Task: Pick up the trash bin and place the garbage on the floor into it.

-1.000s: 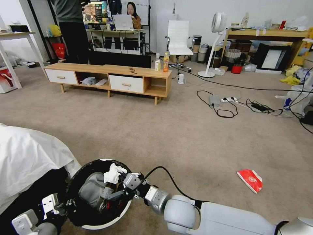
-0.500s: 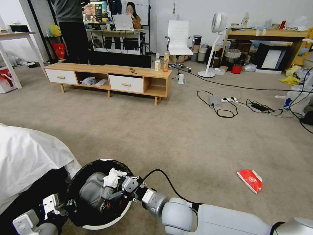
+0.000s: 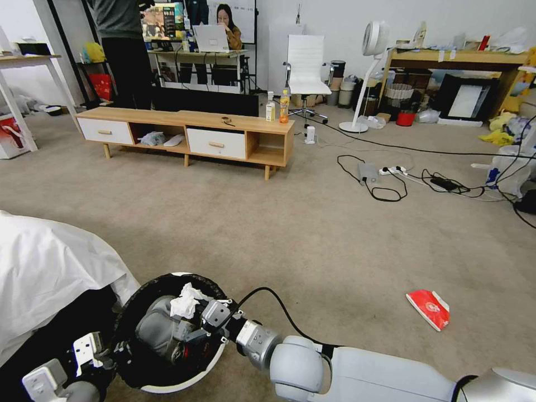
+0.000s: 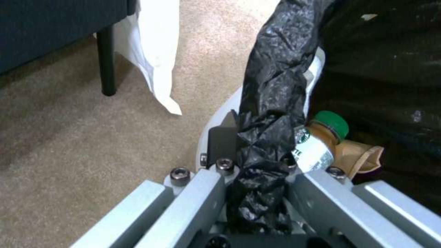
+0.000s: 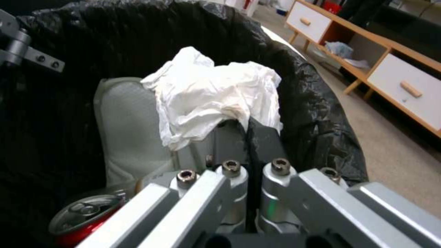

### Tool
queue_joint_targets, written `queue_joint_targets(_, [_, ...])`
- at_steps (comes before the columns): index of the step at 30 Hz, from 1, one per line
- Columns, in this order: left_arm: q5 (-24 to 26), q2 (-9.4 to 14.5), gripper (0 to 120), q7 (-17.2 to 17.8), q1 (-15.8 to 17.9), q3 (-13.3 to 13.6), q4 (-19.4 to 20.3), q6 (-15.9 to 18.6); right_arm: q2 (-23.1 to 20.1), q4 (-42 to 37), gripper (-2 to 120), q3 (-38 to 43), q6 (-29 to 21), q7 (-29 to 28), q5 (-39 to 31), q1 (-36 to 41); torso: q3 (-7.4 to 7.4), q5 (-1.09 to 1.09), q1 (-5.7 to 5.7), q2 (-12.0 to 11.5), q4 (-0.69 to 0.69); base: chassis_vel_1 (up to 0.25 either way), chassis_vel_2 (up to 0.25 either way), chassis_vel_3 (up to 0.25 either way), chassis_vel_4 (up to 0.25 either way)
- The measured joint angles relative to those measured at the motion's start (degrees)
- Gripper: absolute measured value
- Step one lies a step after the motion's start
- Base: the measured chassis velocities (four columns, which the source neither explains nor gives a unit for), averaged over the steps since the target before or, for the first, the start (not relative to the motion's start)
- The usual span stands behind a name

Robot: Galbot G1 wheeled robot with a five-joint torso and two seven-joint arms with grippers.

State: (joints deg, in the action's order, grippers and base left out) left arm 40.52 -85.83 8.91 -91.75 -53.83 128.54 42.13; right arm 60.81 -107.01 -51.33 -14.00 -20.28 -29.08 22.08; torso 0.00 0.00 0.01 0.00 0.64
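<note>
Right pincer [image 5: 248, 132] pinching white tissues [image 5: 206, 93] over trash bin [image 3: 167, 385], left pincer [image 4: 257, 148] clamping its rim (bag-lined)

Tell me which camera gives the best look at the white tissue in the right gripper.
The right wrist view: the white tissue is close and unblocked, pinched in the right gripper over the trash bin. The head view shows it as a small white clump above the bin. The left wrist view faces the bin's rim instead.
</note>
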Motion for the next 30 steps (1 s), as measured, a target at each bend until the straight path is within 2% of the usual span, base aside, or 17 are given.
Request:
queue_joint_targets(4, [0.0,0.0,1,0.0,0.0,0.0,-0.1,0.0,0.3,-0.1,1,0.0,-0.1,-0.2,-0.3,-0.2,0.0,0.0,0.0,0.0,0.0,0.0,0.0,0.0,0.0])
queue_joint_targets(5, [0.0,0.1,1,0.0,0.0,-0.1,-0.1,0.0,0.4,-0.2,7,0.0,-0.3,-0.3,-0.5,-0.3,0.0,0.0,0.0,0.0,0.0,0.0,0.0,0.0,0.0])
queue_joint_targets(6, [0.0,0.1,1,0.0,0.0,-0.1,-0.1,0.0,0.4,-0.2,7,0.0,-0.3,-0.3,-0.5,-0.3,0.0,0.0,0.0,0.0,0.0,0.0,0.0,0.0,0.0])
queue_joint_targets(9, [0.1,0.2,1,0.0,0.1,-0.2,-0.2,0.0,0.6,-0.5,22,0.1,-0.8,-0.5,-1.1,-0.4,0.0,0.0,0.0,0.0,0.0,0.0,0.0,0.0,0.0])
queue_joint_targets(10, [0.1,0.2,1,0.0,0.1,-0.2,-0.2,0.0,0.6,-0.5,22,0.1,-0.8,-0.5,-1.1,-0.4,0.0,0.0,0.0,0.0,0.0,0.0,0.0,0.0,0.0])
queue_joint_targets(12, [0.1,0.2,1,0.0,0.1,-0.2,-0.2,0.0,1.0,-0.9,34,0.0,-1.1,-0.9,-1.6,-0.3,0.0,0.0,0.0,0.0,0.0,0.0,0.0,0.0,0.0])
queue_joint_targets(16, [0.1,0.2,1,0.0,0.1,-0.2,-0.3,0.0,1.2,-1.2,44,0.0,-1.4,-1.0,-1.9,-0.5,0.0,0.0,0.0,0.0,0.0,0.0,0.0,0.0,0.0])
queue_joint_targets(17, [0.1,0.2,1,0.0,0.1,-0.2,-0.3,0.0,1.2,-1.4,52,0.1,-1.4,-1.0,-2.0,-0.8,0.0,0.0,0.0,0.0,0.0,0.0,0.0,0.0,0.0])
queue_joint_targets(18, [0.1,0.2,1,0.0,0.1,-0.2,-0.3,0.0,1.2,-1.4,52,0.1,-1.4,-1.0,-2.0,-0.8,0.0,0.0,0.0,0.0,0.0,0.0,0.0,0.0,0.0])
queue_joint_targets(21, [0.1,0.2,1,0.0,0.1,-0.2,-0.3,0.0,1.3,-1.9,67,0.2,-1.7,-1.1,-2.3,-1.0,0.0,0.0,0.0,0.0,0.0,0.0,0.0,0.0,0.0])
queue_joint_targets(22, [0.1,0.2,1,0.0,0.1,-0.2,-0.3,0.0,1.3,-1.9,67,0.2,-1.7,-1.1,-2.3,-1.0,0.0,0.0,0.0,0.0,0.0,0.0,0.0,0.0,0.0])
queue_joint_targets(23, [0.1,0.2,1,0.0,0.1,-0.2,-0.3,0.0,1.4,-2.1,74,0.2,-1.7,-1.2,-2.3,-1.0,0.0,0.0,0.0,0.0,0.0,0.0,0.0,0.0,0.0])
queue_joint_targets(25, [0.1,0.2,1,0.0,0.1,-0.2,-0.3,0.0,1.4,-2.2,77,0.3,-1.8,-1.3,-2.3,-1.0,0.0,0.0,0.0,0.0,0.0,0.0,0.0,0.0,0.0])
queue_joint_targets(28, [0.1,0.2,1,0.0,0.1,-0.2,-0.3,0.0,1.3,-3.1,92,0.7,-2.1,-1.4,-2.7,-1.2,0.0,0.0,0.0,0.0,0.0,0.0,0.0,0.0,0.0])
queue_joint_targets(29, [0.1,0.2,1,0.0,0.1,-0.2,-0.3,0.0,1.3,-3.1,92,0.7,-2.1,-1.4,-2.7,-1.2,0.0,0.0,0.0,0.0,0.0,0.0,0.0,0.0,0.0])
queue_joint_targets(30, [0.1,0.2,1,0.0,0.0,-0.2,-0.3,0.0,1.0,-3.6,98,1.1,-2.2,-1.5,-2.9,-1.3,0.0,0.0,0.0,0.0,0.0,0.0,0.0,0.0,0.0])
